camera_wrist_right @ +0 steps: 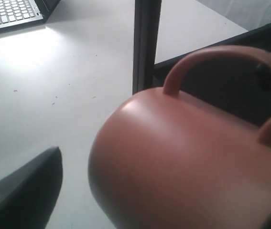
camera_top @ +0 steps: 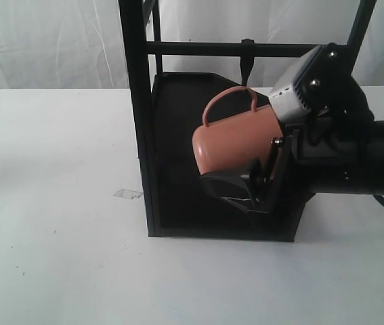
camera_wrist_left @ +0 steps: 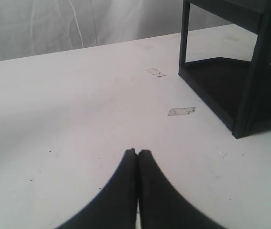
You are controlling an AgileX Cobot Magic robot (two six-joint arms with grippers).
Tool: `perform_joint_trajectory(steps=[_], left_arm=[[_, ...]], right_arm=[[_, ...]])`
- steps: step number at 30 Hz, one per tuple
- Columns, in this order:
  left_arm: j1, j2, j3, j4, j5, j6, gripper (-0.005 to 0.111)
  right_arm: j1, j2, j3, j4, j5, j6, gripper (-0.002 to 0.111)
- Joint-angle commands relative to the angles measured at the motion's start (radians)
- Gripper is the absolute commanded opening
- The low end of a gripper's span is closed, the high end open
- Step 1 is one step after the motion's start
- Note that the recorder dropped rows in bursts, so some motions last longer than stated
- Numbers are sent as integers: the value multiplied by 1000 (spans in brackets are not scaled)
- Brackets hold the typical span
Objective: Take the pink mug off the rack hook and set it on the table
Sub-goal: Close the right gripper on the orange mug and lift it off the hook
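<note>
The pink mug lies tilted on its side inside the black rack, handle up. The top of its loop is right at the tip of the rack hook under the crossbar. My right gripper reaches in from the right and stands open around the mug body. One finger shows a strip of white table between it and the mug; the other is nearly hidden. The hook tip shows through the handle loop. My left gripper is shut and empty, well above the table.
The rack's front post stands close beside the mug, with the dark bottom shelf beneath it. A scrap of clear tape lies on the table left of the rack. A laptop sits at the table's far corner.
</note>
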Motion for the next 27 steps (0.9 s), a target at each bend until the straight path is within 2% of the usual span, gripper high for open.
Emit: perform_joint_trajectory(steps=[1, 10, 20, 27], left_arm=[[5, -5, 5, -11, 4, -1, 0], [5, -5, 5, -11, 4, -1, 0], [5, -5, 5, -11, 4, -1, 0], [5, -5, 5, -11, 4, -1, 0]], right_arm=[[4, 9, -4, 57, -6, -54, 74], [4, 41, -4, 62, 17, -67, 73], [4, 41, -4, 71, 17, -77, 42], [4, 41, -4, 111, 10, -91, 27]])
